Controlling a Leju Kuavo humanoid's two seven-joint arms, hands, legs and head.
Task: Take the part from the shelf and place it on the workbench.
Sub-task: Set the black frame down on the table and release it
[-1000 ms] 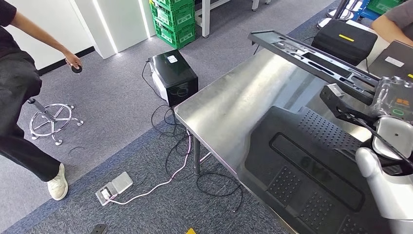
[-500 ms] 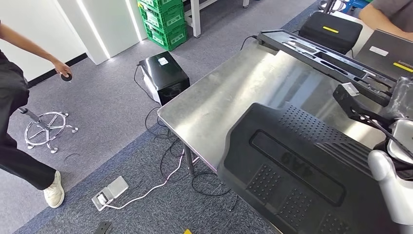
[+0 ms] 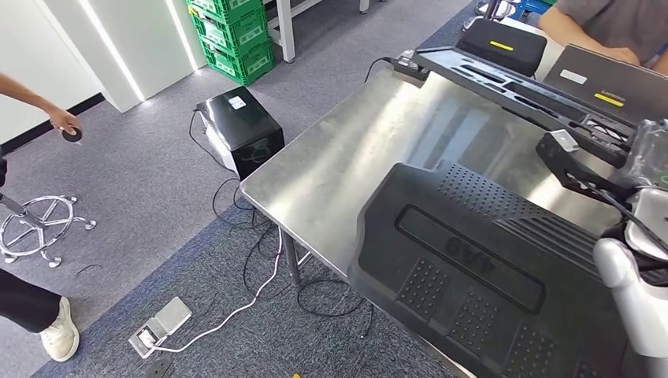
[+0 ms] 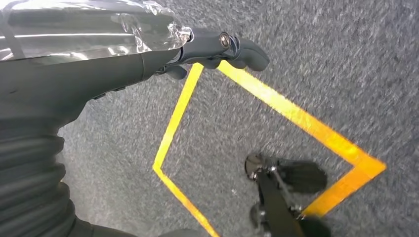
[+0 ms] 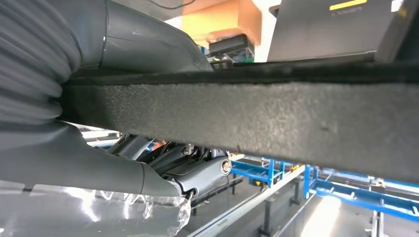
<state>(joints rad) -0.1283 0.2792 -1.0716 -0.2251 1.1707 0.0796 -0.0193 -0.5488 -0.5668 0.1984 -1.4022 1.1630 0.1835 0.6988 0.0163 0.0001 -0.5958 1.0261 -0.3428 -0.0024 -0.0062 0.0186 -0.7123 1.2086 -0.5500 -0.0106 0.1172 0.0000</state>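
Note:
The part is a long black frame with slots. A large black moulded panel with dotted patches and raised lettering lies on the near side of the steel workbench, and its near end reaches past the bench's front edge. My right arm comes in at the lower right beside it. In the right wrist view my right hand grips the frame's thick edge, thumb on one face and dark fingers on the other. My left hand hangs over grey carpet with yellow tape lines and holds nothing, its fingers stretched out.
A black case and a laptop lie at the bench's far side, where a person sits. On the floor are a black box, cables, a socket block and green crates. Another person's arm reaches in at the left.
The camera has swung, so the whole scene has slid left and the bench fills more of the picture. The frame stays in my right hand over the bench.

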